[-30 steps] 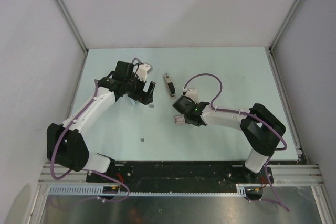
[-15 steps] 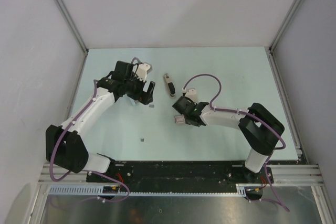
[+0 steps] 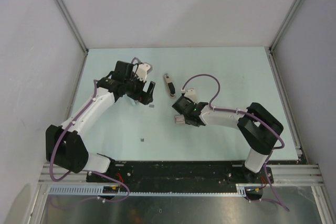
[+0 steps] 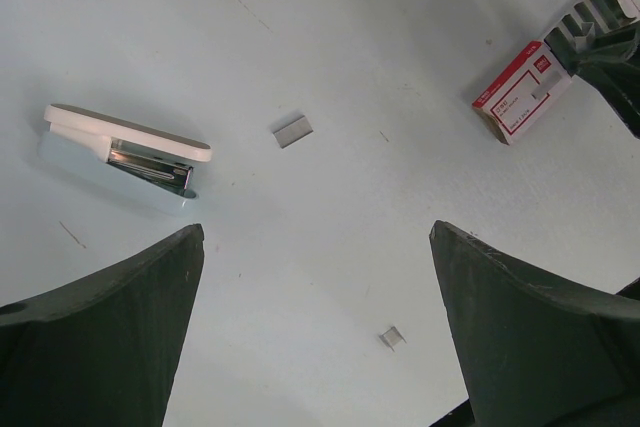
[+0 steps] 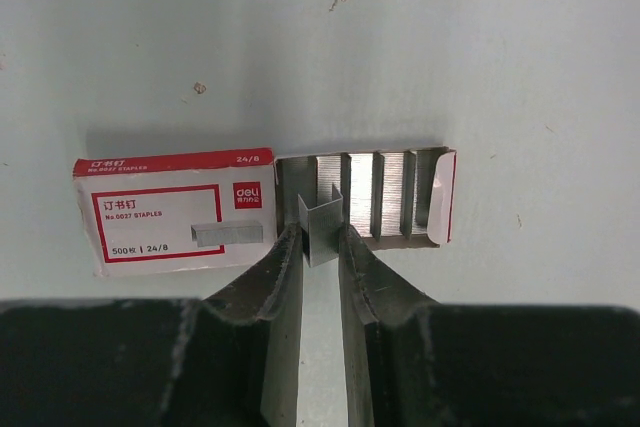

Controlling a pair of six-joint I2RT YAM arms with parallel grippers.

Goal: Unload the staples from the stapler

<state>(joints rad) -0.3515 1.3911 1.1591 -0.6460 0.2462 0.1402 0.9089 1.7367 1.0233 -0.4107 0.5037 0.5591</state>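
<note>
right arm point(image 3: 231, 115): elbow and upper link crept slightly left, toward worktop point(image 3: 226, 72) centre, over the last second

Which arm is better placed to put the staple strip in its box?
Right: the right gripper pinches the staple strip at the staple box; the left gripper hangs open elsewhere.

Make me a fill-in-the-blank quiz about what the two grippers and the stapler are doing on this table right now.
1. The right gripper is shut on a short strip of ____ above the staple box.
2. The left gripper has its jaws wide ____.
3. The stapler lies on the table, held by ____ gripper.
Missing words: staples; open; neither.
</note>
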